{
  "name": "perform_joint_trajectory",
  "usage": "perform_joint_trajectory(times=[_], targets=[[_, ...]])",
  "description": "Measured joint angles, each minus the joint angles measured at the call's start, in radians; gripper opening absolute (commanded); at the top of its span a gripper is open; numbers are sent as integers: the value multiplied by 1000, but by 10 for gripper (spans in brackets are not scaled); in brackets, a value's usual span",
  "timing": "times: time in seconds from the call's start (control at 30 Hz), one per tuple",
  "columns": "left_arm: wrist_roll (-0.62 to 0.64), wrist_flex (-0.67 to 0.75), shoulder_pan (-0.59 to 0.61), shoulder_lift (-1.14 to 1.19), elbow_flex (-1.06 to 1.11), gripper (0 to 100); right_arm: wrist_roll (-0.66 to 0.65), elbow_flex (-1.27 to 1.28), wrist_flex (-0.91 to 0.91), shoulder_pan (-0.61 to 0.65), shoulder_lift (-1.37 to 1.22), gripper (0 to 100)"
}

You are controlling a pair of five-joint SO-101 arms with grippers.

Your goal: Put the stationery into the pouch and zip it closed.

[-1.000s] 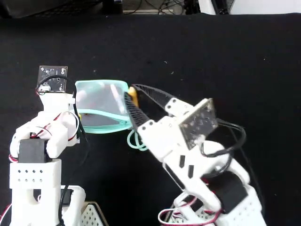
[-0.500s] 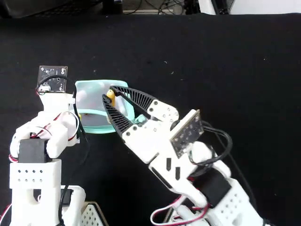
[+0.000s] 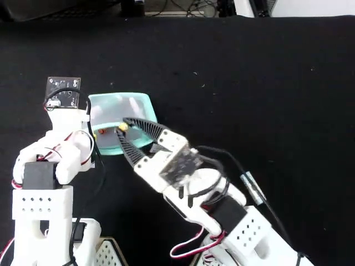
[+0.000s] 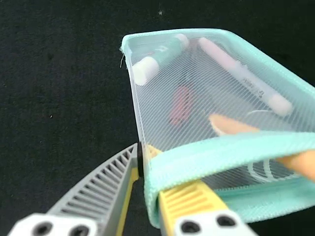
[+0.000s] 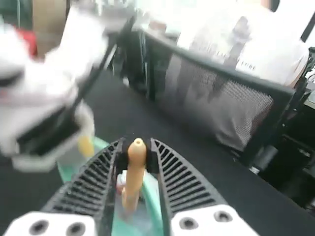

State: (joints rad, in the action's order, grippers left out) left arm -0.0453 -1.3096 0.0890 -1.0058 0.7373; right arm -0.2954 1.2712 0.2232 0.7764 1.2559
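A translucent mesh pouch (image 3: 119, 107) with teal trim lies at the left of the black table. My left gripper (image 4: 142, 162) is shut on the pouch's (image 4: 206, 98) open rim and holds the mouth up. Through the mesh I see a pink pen (image 4: 241, 73), a white-capped teal pen (image 4: 157, 56) and a red item (image 4: 179, 105). My right gripper (image 3: 122, 128) is shut on an orange pen (image 5: 134, 169), over the pouch's (image 5: 150, 209) mouth. The orange pen's end (image 4: 229, 125) shows inside, behind the mesh.
The left arm's body (image 3: 52, 160) stands just left of the pouch, and the right arm (image 3: 199, 188) slants in from the front right. A black mesh chair (image 5: 216, 93) is in the room beyond the table.
My right gripper has swung left with the orange pen, from beside the pouch's right end to over its mouth. The pouch's teal pull loop is now hidden under that arm. The left arm has stayed put.
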Motion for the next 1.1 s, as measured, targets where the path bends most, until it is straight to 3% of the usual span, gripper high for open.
perform_joint_trajectory(times=[0.2, 0.4, 0.67, 1.0, 1.1], targets=[[0, -2, 0, 0, 0, 33, -91, 49, 11, -3, -21, 13], [0, -2, -2, 0, 2, 33, -97, 11, 226, -5, -15, 20], [0, -2, -2, 0, 2, 33, -97, -196, 477, -9, -21, 271], [0, -2, 0, 0, 2, 33, -32, -445, 684, -14, -18, 272], [0, -2, 0, 0, 2, 33, -32, -486, 686, -77, -17, 272]])
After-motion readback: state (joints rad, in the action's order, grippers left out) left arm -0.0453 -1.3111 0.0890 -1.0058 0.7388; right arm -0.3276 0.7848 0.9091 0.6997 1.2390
